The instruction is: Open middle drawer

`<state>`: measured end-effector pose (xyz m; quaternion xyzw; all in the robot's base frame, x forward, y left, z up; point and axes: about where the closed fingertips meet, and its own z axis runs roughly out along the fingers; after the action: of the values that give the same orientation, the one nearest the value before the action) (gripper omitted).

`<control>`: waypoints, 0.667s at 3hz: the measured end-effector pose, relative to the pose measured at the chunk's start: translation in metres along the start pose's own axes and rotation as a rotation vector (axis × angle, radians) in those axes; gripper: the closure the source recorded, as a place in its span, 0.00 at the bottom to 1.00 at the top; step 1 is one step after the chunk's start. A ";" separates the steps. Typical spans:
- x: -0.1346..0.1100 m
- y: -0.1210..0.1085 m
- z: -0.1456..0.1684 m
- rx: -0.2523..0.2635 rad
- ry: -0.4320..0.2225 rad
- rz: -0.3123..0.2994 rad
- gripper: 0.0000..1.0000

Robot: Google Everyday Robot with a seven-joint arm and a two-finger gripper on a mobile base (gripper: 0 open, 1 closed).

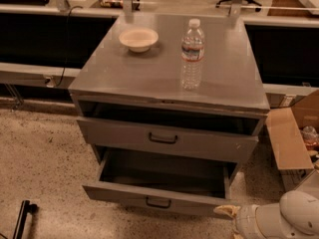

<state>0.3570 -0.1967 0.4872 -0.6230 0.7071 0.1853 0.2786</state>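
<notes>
— Where is the gripper sitting right now?

— Your gripper [228, 212] is hanging low at the bottom right of the view, just beside the right front corner of the middle drawer [124, 192]. Its pale tip is pointing left toward that corner, and the white arm [294, 218] is running off to the right edge.

— Is it gripping anything?

— It is spread open. I cannot tell whether it is touching the drawer front.

— And the drawer itself?

— You are looking at it standing well out of the grey cabinet [224, 83]. Its front is jutting further forward than the top drawer [209, 146] above it, so its dark inside is showing. Its small black handle [158, 202] is sitting at the middle of the front, well apart from the gripper.

— What else is showing?

— A pale bowl [138, 38] and a clear water bottle [192, 54] are standing upright on the cabinet's top, apart from each other, with the bowl toward the back left. A cardboard box [289, 143] is lying open on the speckled floor [40, 158] to the cabinet's right.
</notes>
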 end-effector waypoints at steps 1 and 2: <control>0.004 0.008 -0.005 -0.004 -0.005 0.016 0.17; -0.002 0.000 -0.003 -0.005 0.013 -0.002 0.00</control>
<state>0.3564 -0.1972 0.4906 -0.6254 0.7080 0.1825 0.2725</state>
